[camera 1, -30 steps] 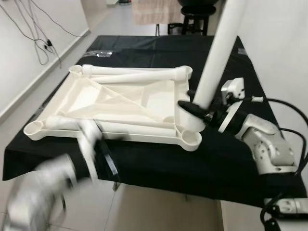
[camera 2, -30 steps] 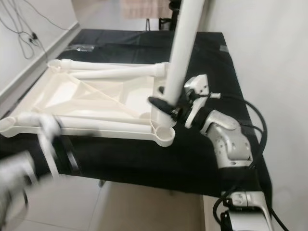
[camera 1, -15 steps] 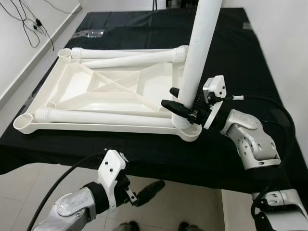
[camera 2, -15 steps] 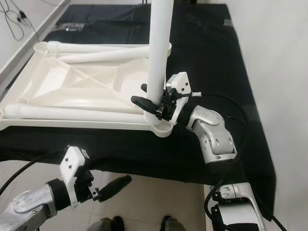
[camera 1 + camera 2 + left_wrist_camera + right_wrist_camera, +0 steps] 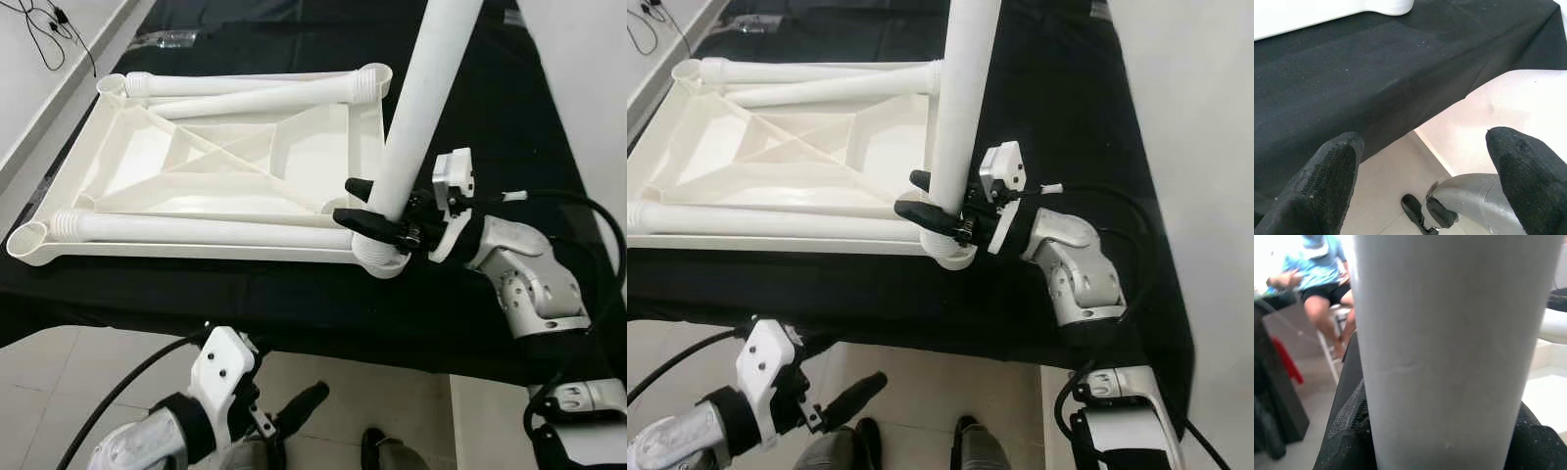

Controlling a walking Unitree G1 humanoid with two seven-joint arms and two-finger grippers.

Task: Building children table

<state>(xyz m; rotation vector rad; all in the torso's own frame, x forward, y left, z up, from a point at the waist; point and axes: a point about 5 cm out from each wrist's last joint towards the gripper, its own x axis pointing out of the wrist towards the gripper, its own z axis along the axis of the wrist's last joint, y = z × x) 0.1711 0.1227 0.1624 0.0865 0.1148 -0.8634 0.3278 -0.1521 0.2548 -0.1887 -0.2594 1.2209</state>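
Right gripper (image 5: 377, 217) clamped on long white plastic tube leg (image 5: 423, 103), low near its foot. Leg stands near-upright, slight lean, foot just over near-right corner socket (image 5: 382, 262) of upturned white plastic tabletop (image 5: 211, 181) on black-draped bench (image 5: 470, 108). Leg smooth, matte. Left gripper (image 5: 1425, 171) idle below bench edge, fingers spread; right arm nearer.

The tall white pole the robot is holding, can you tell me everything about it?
The table leg is a long, smooth, white tube that looks like plastic. It stands nearly upright, leaning a little, with its top beyond the picture's edge. Its ribbed bottom end is just over the round corner socket of the upside-down white tabletop, at the corner nearest the robot's right arm. The right gripper clamps it low down, one black finger on each side. Other legs lie flat on the tabletop.
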